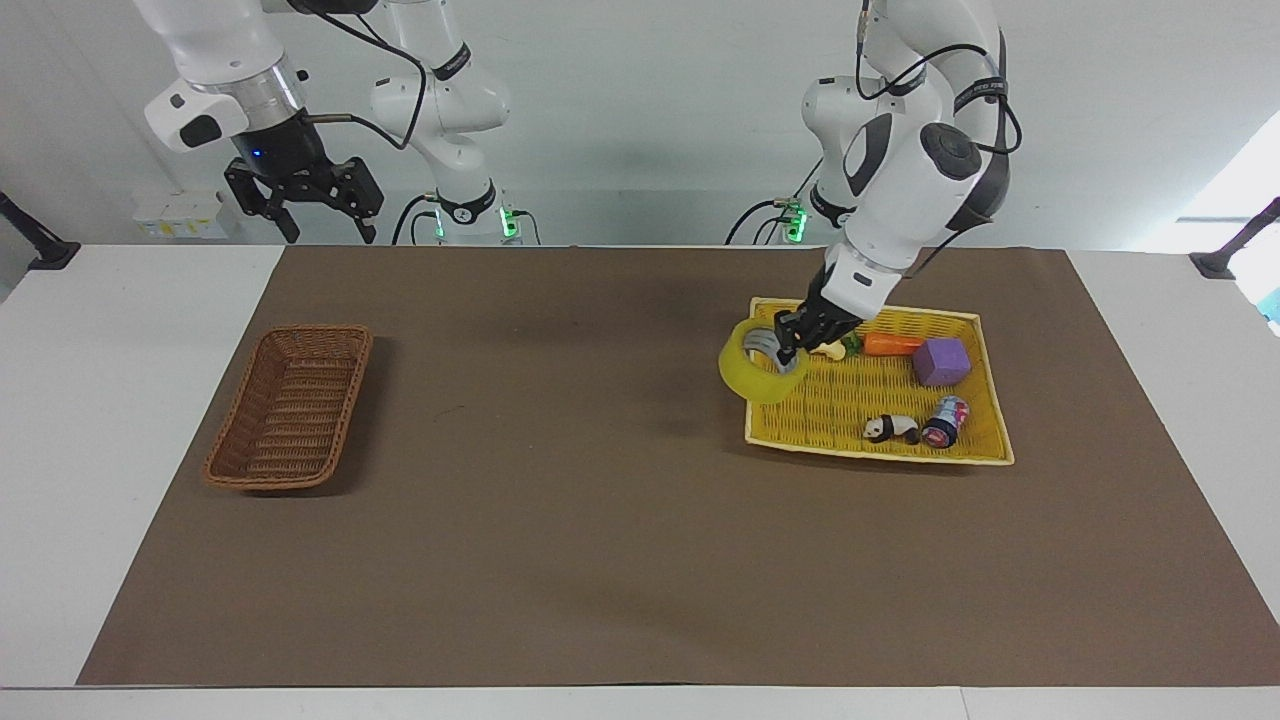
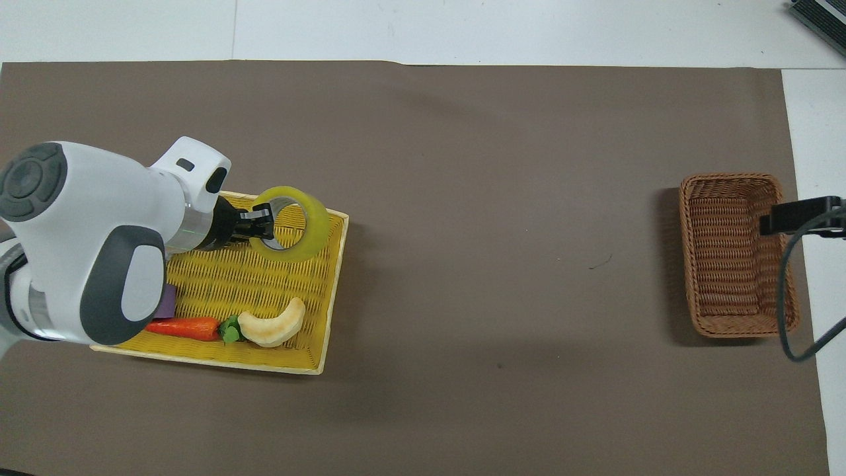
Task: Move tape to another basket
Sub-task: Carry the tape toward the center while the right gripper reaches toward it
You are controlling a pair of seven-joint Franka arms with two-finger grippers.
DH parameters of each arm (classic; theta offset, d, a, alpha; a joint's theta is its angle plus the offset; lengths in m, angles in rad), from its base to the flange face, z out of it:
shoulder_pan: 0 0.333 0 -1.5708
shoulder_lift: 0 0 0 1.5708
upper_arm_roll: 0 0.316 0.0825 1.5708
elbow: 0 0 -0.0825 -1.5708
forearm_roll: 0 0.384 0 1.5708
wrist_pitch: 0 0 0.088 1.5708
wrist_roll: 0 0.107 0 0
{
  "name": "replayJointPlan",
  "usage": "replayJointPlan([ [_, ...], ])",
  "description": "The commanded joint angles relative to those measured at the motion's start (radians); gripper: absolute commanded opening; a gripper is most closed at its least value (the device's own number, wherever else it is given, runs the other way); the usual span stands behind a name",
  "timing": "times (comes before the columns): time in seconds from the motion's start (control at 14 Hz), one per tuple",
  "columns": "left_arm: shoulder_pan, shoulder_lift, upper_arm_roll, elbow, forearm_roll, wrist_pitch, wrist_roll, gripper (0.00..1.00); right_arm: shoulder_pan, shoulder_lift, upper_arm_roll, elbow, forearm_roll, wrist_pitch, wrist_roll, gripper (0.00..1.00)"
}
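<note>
Gripping one wall of the translucent yellow ring-shaped tape roll (image 1: 758, 372), the left gripper (image 1: 788, 349) is clamped tight and holds it in the air over the edge of the flat bright yellow woven tray (image 1: 985, 452), at the side toward the right arm's end. The roll seems tilted, though its exact angle is hard to read. The small dark brown wicker basket (image 1: 290, 405) lies well apart, at the right arm's end. The right gripper (image 1: 318, 222) is moving inward, raised, fingers spread wide, holding nothing.
</note>
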Motion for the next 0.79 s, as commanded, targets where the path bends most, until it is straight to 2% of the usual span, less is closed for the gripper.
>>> replayJointPlan([
  [0.0,-0.084,0.007,0.016,0.057,-0.057,-0.010,-0.071,0.00,0.022,0.017,0.001,-0.072,0.092,0.127,-0.016,1.00],
  [0.14,-0.133,0.008,0.016,0.073,-0.109,-0.007,-0.078,0.00,0.061,0.078,0.001,-0.072,0.109,0.188,-0.018,1.00],
  [0.36,-0.210,0.008,0.016,0.081,-0.132,0.050,-0.122,0.00,0.104,0.157,0.001,-0.086,0.236,0.257,-0.018,1.00],
  [0.57,-0.256,0.008,0.016,0.079,-0.130,0.089,-0.197,0.00,0.110,0.166,0.001,-0.142,0.416,0.269,-0.030,1.00],
  [0.71,-0.278,0.007,0.016,0.073,-0.132,0.087,-0.202,0.00,0.110,0.159,0.001,-0.150,0.476,0.246,-0.027,1.00],
])
